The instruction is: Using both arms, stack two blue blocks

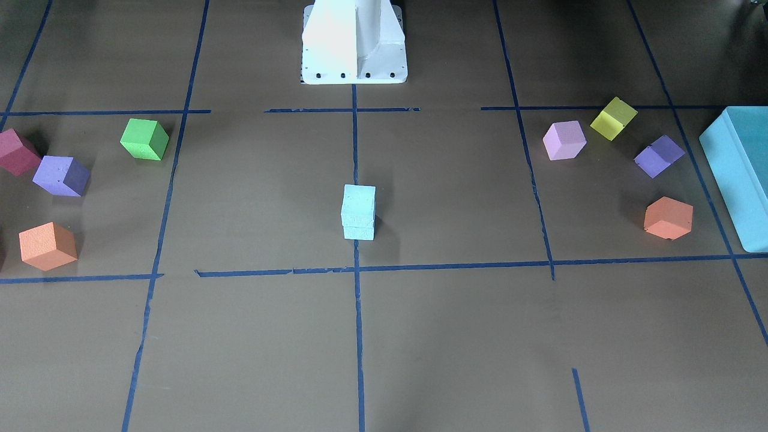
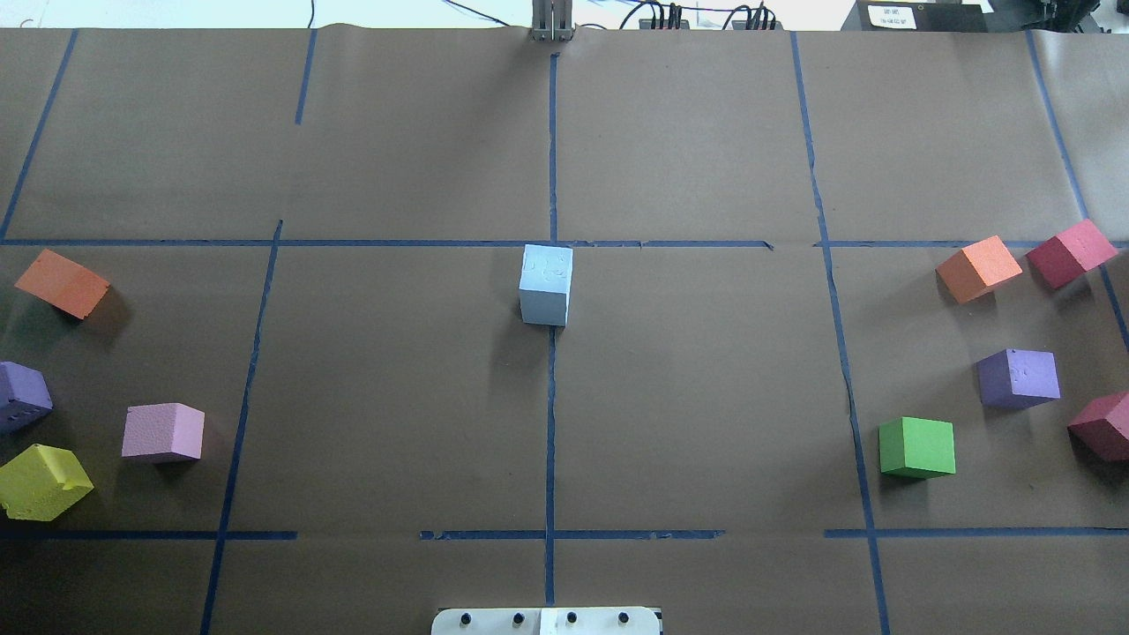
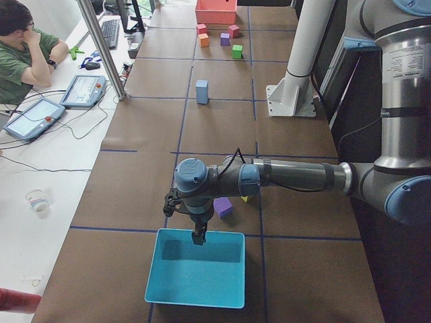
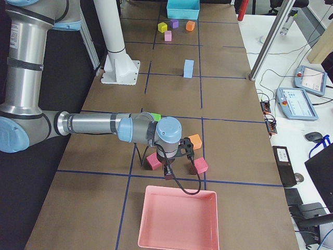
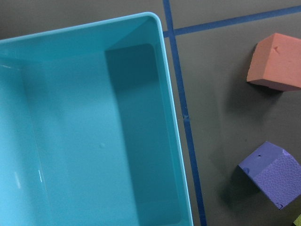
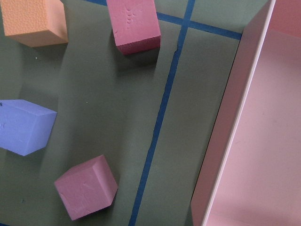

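Overhead exterior | blue blocks stacked | left pincer, right pincer far off

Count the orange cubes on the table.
2. One orange cube sits on the robot's left side, near a purple cube; the other on its right, beside a red cube.

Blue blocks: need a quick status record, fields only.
blue blocks: stacked one on the other, table centre, on the centre tape line
contact: neither gripper touches them
left gripper: above teal bin, open or shut unclear
right gripper: by pink tray, open or shut unclear
task: stack looks done
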